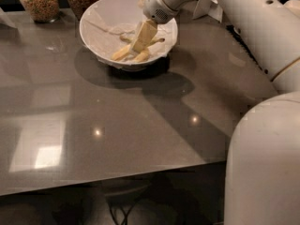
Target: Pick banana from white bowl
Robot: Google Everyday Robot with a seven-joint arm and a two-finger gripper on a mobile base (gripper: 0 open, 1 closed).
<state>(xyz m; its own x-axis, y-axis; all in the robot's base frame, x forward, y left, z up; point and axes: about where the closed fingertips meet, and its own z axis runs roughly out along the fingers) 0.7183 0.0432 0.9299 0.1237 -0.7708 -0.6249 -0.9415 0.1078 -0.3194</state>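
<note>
one gripper (139, 46) hangs inside the white bowl (93, 29) over the banana (121, 54); its opening cannot be told.

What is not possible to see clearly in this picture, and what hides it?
Camera view: the gripper, low inside the white bowl, covers part of the banana; contact is unclear.
Camera view: the two jars are cut off by the top edge.
Camera view: the arm hides the table's far right.

Cream gripper (139, 46) in the white bowl (89, 34); yellow banana (121, 54) (grey table (140, 135) beneath)
</note>
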